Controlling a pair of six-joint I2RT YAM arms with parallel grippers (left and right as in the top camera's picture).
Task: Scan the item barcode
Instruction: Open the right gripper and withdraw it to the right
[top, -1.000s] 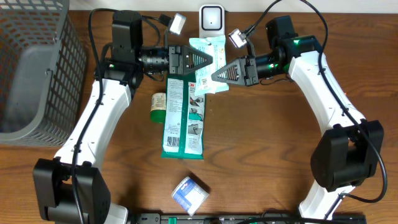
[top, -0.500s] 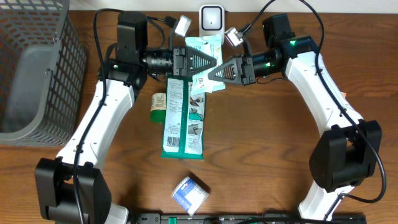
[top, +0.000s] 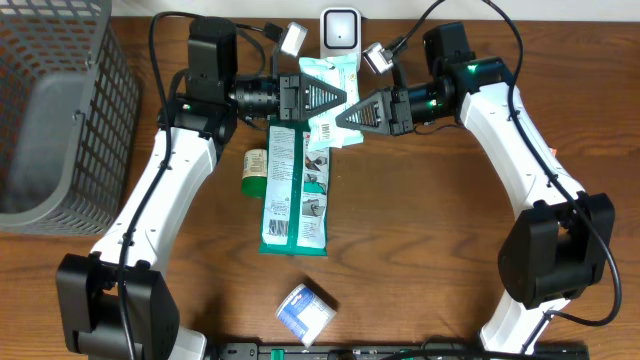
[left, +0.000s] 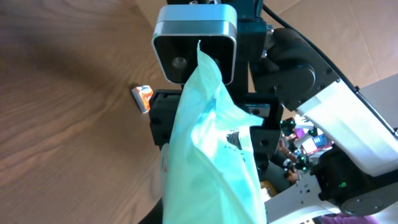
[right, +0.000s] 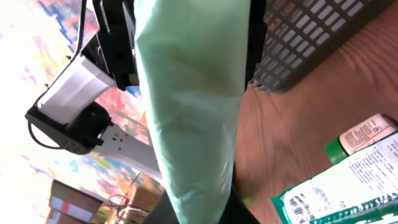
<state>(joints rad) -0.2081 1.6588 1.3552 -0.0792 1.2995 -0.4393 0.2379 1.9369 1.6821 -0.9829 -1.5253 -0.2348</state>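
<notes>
- Pouch, mint green: suspended at the upper centre of the overhead frame, just below the scanner, probably so that its printed label can be turned toward the scanner window.
- Left gripper and right gripper: they meet from opposite sides, each narrowed onto the pouch. A two-sided hold likely stretches the limp film flat and lifts it off the table.
- Basket, upper left: grey wire, no item visible inside. It presumably receives scanned goods.
- Flat green package, bottle and small box: lying on the table below centre, apparently awaiting their turn.
</notes>
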